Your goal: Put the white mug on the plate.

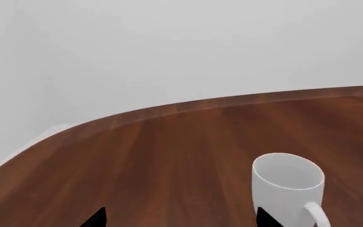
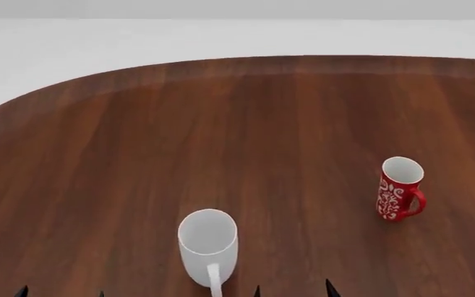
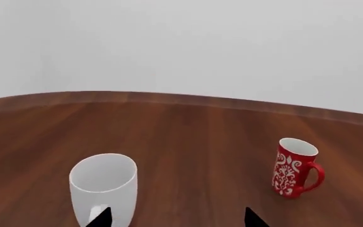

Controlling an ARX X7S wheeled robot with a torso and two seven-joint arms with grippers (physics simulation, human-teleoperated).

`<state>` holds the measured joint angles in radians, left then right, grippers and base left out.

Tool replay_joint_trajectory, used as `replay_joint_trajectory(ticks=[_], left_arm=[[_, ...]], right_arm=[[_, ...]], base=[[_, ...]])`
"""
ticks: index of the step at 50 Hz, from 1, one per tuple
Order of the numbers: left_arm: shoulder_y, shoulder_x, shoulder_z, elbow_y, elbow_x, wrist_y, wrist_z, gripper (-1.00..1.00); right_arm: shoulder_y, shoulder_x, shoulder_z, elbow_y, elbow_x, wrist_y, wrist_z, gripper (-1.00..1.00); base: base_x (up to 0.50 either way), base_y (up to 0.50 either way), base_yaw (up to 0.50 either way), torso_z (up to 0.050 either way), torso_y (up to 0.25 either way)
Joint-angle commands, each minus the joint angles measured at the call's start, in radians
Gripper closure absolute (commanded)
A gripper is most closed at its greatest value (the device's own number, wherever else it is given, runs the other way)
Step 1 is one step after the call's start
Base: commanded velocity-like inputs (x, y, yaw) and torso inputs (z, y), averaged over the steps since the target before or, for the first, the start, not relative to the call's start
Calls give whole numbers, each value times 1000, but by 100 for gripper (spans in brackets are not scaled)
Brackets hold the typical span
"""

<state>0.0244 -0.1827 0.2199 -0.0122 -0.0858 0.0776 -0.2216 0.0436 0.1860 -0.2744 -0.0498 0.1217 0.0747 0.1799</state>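
White mug [image 2: 208,245] stands between grippers — seemingly untouched.

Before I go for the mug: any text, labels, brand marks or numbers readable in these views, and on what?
None readable in any view.
White mug: plain, no print.
Red mug: white swirl ornament only, no letters or digits.
Table: bare wood grain, no markings.
The plate is not in any view, so anything on it can't be checked.
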Motion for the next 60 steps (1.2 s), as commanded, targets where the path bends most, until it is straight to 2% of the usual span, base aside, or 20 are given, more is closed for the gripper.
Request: replay_joint_trajectory(ticks=[1, 19, 24, 34, 46, 60], left_arm=[[7, -8, 3, 0, -8, 9, -5, -100], [-5, -10, 17, -1, -11, -6, -13, -100], [-6, -10, 16, -1, -16, -9, -18, -100], [-6, -13, 11, -4, -34, -3, -21, -100], [1, -21, 6, 19, -59, -11, -24, -100], [-1, -24, 8, 3, -78, 4, -21, -100]], right_arm=[[0, 5, -9, 4, 2, -3, 5, -100], [-2, 23, -56, 1, -51, -12, 17, -100], [-14, 23, -56, -39, -28, 46, 16, -100], [-57, 41, -43, -250, 54, 282, 30, -100], [-104, 16, -45, -359, 149, 392, 40, -100], [-136, -4, -70, -359, 188, 428, 49, -100]], base=[[500, 0, 0, 0, 0], [469, 0, 0, 0, 0], [12, 0, 0, 0, 2], [0, 0, 0, 0, 0], [0, 0, 0, 0, 0], [0, 0, 0, 0, 0]])
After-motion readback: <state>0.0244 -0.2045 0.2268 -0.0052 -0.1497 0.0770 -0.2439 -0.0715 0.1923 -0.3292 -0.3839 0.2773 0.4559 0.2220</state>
